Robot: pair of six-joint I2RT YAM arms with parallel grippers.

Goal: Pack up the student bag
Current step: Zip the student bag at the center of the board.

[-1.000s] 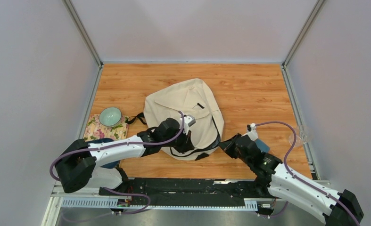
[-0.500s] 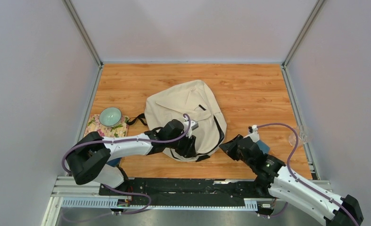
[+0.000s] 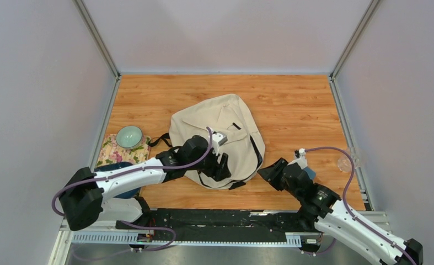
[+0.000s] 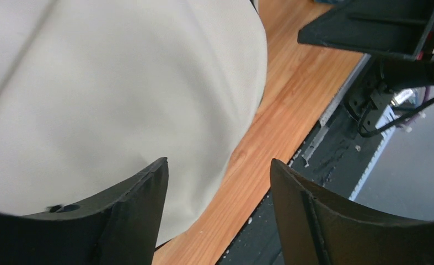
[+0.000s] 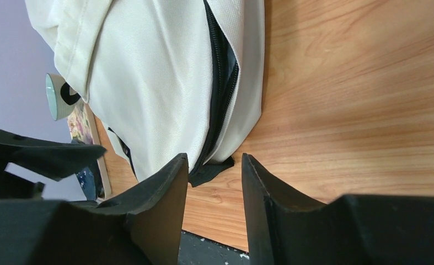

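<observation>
We noted the left gripper [image 4: 219, 165] spread and empty, with the student bag [image 3: 203, 118] lying flat directly beneath its tips. The right gripper [image 5: 213, 160] stood partly open and also empty, with the bag's black zipper [image 5: 220, 88] just ahead. We judged both were placed to work the zipper open for packing. We found no legible brand, label or writing.

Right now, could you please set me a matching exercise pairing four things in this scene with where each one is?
1 student bag
2 bowl
3 left gripper
4 right gripper

A on the floral mat
B open, above the bag's near end
C middle of the table
D open, beside the bag's right edge

Pairs: 1-C; 2-A; 3-B; 4-D
</observation>
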